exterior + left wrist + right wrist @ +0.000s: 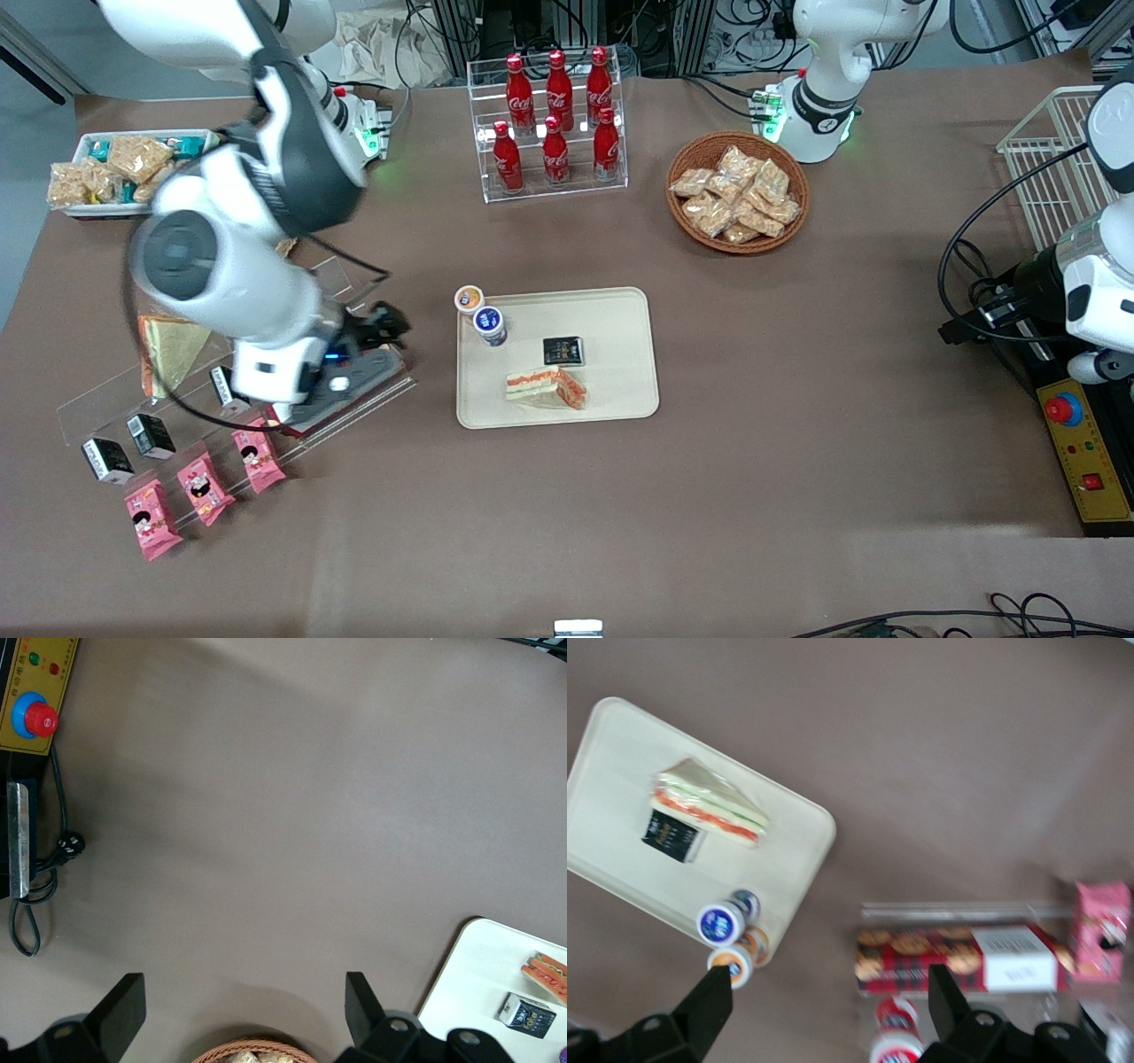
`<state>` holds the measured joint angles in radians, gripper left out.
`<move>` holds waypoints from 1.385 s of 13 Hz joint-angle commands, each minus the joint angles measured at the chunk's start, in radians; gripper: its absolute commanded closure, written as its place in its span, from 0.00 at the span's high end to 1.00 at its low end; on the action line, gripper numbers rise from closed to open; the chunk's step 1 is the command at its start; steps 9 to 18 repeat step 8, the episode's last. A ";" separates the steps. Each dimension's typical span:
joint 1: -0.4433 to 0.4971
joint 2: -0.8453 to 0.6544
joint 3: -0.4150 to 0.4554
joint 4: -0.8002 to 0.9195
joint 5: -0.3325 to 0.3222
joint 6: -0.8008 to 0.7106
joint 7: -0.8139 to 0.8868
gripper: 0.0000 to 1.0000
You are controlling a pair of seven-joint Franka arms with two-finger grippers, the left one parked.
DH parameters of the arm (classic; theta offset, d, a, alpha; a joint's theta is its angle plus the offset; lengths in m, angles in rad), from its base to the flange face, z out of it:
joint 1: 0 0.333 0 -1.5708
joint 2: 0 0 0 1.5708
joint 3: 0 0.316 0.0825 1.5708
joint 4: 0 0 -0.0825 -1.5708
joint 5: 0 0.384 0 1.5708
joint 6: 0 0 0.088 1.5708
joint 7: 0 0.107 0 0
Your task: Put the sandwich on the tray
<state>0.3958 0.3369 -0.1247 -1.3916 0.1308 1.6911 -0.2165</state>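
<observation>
The sandwich [547, 388], a clear-wrapped wedge with orange-red and pale green layers, lies on the cream tray [620, 354] near its edge closest to the front camera. Both also show in the right wrist view, the sandwich [709, 802] on the tray [611, 771], and in the left wrist view, the sandwich [549, 973] and the tray [478, 974]. My gripper [385, 324] hangs apart from the tray, toward the working arm's end of the table, above the clear acrylic shelf [354, 408]. In its own view the gripper [830, 983] is open and empty.
A small black box [563, 351] and a blue-lidded cup [489, 324] sit on the tray, with an orange-lidded cup [469, 299] at its corner. The shelf holds a flat tan sandwich [168, 350], a red cookie box [957, 961] and pink packets [259, 459]. A cola rack [554, 124] and snack basket [737, 192] stand farther back.
</observation>
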 commanded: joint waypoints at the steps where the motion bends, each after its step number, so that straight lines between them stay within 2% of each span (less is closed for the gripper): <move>1: -0.109 -0.065 0.010 -0.024 0.017 -0.062 0.016 0.99; 6: -0.213 -0.079 -0.015 -0.014 0.004 -0.103 0.009 0.99; 8: -0.212 -0.078 -0.050 -0.003 0.004 -0.099 0.009 0.99; 18: -0.212 -0.078 -0.050 -0.003 0.004 -0.099 0.009 0.99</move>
